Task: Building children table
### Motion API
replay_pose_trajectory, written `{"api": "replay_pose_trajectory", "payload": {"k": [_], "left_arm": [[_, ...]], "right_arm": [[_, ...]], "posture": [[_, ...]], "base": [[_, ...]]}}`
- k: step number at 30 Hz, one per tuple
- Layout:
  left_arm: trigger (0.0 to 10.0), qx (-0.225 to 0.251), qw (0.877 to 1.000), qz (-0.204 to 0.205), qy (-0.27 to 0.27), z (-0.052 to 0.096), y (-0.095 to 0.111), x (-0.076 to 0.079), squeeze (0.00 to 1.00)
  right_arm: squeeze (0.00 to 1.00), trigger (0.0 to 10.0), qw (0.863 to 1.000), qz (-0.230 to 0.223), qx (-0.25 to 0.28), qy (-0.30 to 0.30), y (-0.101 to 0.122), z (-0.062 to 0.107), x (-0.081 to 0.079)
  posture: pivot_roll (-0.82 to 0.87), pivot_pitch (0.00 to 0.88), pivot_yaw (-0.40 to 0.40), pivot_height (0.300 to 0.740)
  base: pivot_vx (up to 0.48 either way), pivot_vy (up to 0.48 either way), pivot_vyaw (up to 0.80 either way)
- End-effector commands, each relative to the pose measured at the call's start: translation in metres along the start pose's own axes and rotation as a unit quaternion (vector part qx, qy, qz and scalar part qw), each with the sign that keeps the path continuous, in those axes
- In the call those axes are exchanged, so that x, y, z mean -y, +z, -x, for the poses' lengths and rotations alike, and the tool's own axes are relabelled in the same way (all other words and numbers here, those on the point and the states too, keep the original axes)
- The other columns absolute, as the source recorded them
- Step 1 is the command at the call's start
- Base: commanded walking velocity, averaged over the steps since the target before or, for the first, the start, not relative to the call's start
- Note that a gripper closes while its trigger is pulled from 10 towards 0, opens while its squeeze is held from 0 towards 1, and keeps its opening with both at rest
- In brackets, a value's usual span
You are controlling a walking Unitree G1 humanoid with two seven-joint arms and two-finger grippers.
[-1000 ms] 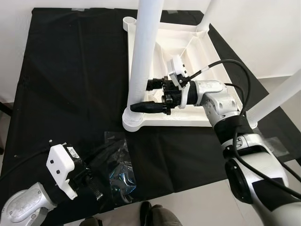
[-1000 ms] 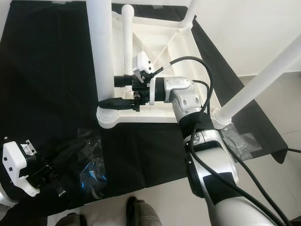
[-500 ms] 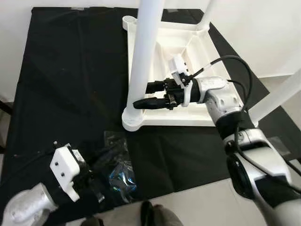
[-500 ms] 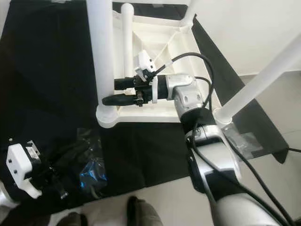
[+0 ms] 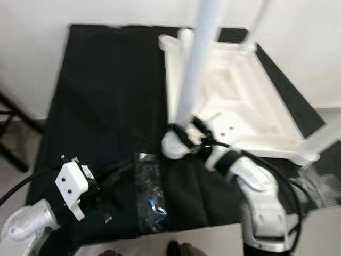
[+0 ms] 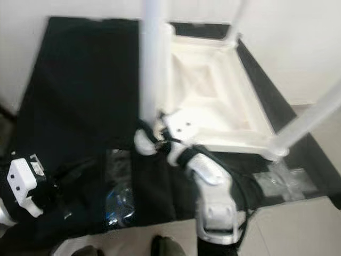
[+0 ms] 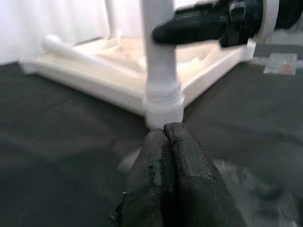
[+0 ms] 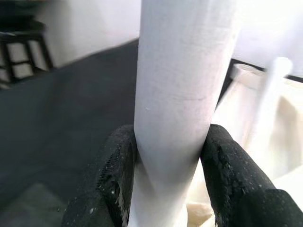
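Nearest the robot, the left gripper (image 7: pixel 165 142) is hanging low over the black cloth (image 5: pixel 106 96) with its two fingers pressed together on nothing, pointing toward the corner of the table. Just beside it a clear plastic bag (image 5: pixel 151 200) is lying on the cloth.

Beyond that, the right gripper (image 8: pixel 170 156) is clamping the white leg (image 5: pixel 194 74) low down, one black finger (image 8: pixel 111 175) on each side, just above the corner socket (image 5: pixel 175 145) where the leg is meeting the frame. The white tabletop (image 5: pixel 240 106) is lying upside down on the cloth, its underside facing up. Another leg (image 6: pixel 314 114) is standing at the near right corner and one more at the far corner (image 6: pixel 237 21), while a loose leg (image 7: pixel 71 49) is lying across the frame.

The head views are blurred, so the camera is probably moving. Judging from the low grip, the leg is being seated or twisted into its socket. If the wrist is pushing off-axis, the leg could tilt, bind in the socket, or drag the light tabletop across the cloth. The smooth round plastic could also slip in the fingers under a twist.
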State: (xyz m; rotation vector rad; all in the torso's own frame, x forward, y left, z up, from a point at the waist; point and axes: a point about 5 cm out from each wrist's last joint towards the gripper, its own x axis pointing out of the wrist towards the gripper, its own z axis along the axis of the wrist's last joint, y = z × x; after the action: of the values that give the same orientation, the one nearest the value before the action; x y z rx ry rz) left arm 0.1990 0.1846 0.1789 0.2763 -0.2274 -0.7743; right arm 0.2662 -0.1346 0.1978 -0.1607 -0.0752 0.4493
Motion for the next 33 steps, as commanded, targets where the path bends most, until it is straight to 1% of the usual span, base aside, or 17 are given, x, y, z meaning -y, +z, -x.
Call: {"api": "replay_pose_trajectory", "payload": {"k": [1,4,5,7,8,9,14,15,17,18,19,20,21,22,25,26,33], "left_arm": [[10.0,0.0,1.0,-0.001,-0.013,0.0,-0.003,0.0,0.0],[10.0,0.001,1.0,-0.001,-0.01,0.0,-0.004,-0.002,0.0],[10.0,0.001,1.0,-0.001,-0.009,-0.001,-0.005,-0.002,0.0],[10.0,0.001,1.0,-0.001,-0.009,-0.001,-0.005,-0.002,0.0],[10.0,0.004,1.0,0.0,-0.009,-0.002,-0.006,-0.003,0.0],[10.0,0.005,1.0,0.0,-0.009,-0.002,-0.006,-0.003,0.0],[10.0,0.01,1.0,0.001,-0.009,-0.004,-0.007,-0.003,0.0],[10.0,0.012,1.0,0.002,-0.009,-0.005,-0.007,-0.003,0.0],[10.0,0.012,1.0,0.002,-0.009,-0.005,-0.007,-0.003,0.0],[10.0,0.014,1.0,0.002,-0.009,-0.005,-0.007,-0.003,0.0],[10.0,0.016,1.0,0.002,-0.01,-0.006,-0.007,-0.002,0.0],[10.0,0.018,1.0,0.004,-0.012,-0.007,-0.007,-0.001,0.0],[10.0,0.018,1.0,0.004,-0.012,-0.007,-0.007,-0.001,0.0],[10.0,0.02,1.0,0.006,-0.015,-0.008,-0.006,0.0,0.0],[10.0,0.021,1.0,0.006,-0.016,-0.008,-0.006,0.001,0.0],[10.0,0.024,0.999,0.008,-0.02,-0.008,-0.006,0.001,0.0],[10.0,0.029,0.999,0.013,-0.031,-0.008,-0.006,0.003,0.0]], "right_arm": [[0.0,0.0,0.99,0.001,-0.115,-0.087,-0.035,0.027,0.027],[0.0,0.0,0.988,0.005,-0.129,-0.079,-0.035,0.034,0.026],[0.0,1.7,0.987,0.011,-0.143,-0.073,-0.035,0.037,0.024],[0.0,1.7,0.987,0.011,-0.143,-0.073,-0.035,0.037,0.024],[0.18,10.0,0.984,0.023,-0.158,-0.08,-0.03,0.041,0.02],[1.0,10.0,0.987,0.016,-0.145,-0.074,-0.023,0.037,0.018],[1.0,10.0,0.997,-0.009,-0.07,-0.007,0.001,0.016,0.013],[1.0,10.0,0.998,0.007,-0.017,0.067,0.016,0.008,0.006],[1.0,10.0,0.998,0.007,-0.017,0.067,0.016,0.008,0.006],[0.9,10.0,0.991,0.017,0.019,0.129,0.027,0.003,0.003],[0.0,10.0,0.979,0.041,0.048,0.196,0.038,-0.002,0.006],[0.0,10.0,0.966,0.063,0.061,0.245,0.044,-0.005,0.013],[0.0,10.0,0.966,0.063,0.061,0.245,0.044,-0.005,0.013],[0.0,10.0,0.952,0.084,0.061,0.287,0.048,-0.008,0.028],[0.0,10.0,0.949,0.088,0.058,0.296,0.048,-0.008,0.033],[0.0,10.0,0.943,0.086,0.042,0.318,0.047,-0.012,0.048],[0.0,10.0,0.948,0.047,0.051,0.312,0.054,-0.035,0.088]], "posture": [[0.07,0.177,-0.099,0.74],[0.06,0.173,-0.104,0.74],[0.06,0.169,-0.104,0.74],[0.06,0.169,-0.104,0.74],[0.06,0.167,-0.105,0.74],[0.06,0.163,-0.107,0.74],[0.06,0.161,-0.109,0.74],[0.06,0.157,-0.107,0.74],[0.06,0.157,-0.107,0.74],[0.06,0.157,-0.107,0.74],[0.07,0.155,-0.108,0.74],[0.07,0.154,-0.108,0.74],[0.07,0.154,-0.108,0.74],[0.08,0.153,-0.109,0.74],[0.08,0.153,-0.109,0.74],[0.07,0.15,-0.103,0.74],[0.09,0.148,-0.103,0.74]], "base": [[0.0,0.0,0.0],[0.0,0.0,0.0],[0.0,0.0,0.0],[0.0,0.0,0.0],[0.0,0.0,0.0],[0.0,0.0,0.0],[0.0,0.0,0.0],[0.0,0.0,0.0],[0.0,0.0,0.0],[0.0,0.0,0.0],[0.0,0.0,0.0],[0.0,0.0,0.0],[0.0,0.0,0.0],[0.0,0.0,0.0],[0.0,0.0,0.0],[0.0,0.0,0.0],[0.0,0.0,0.0]]}}
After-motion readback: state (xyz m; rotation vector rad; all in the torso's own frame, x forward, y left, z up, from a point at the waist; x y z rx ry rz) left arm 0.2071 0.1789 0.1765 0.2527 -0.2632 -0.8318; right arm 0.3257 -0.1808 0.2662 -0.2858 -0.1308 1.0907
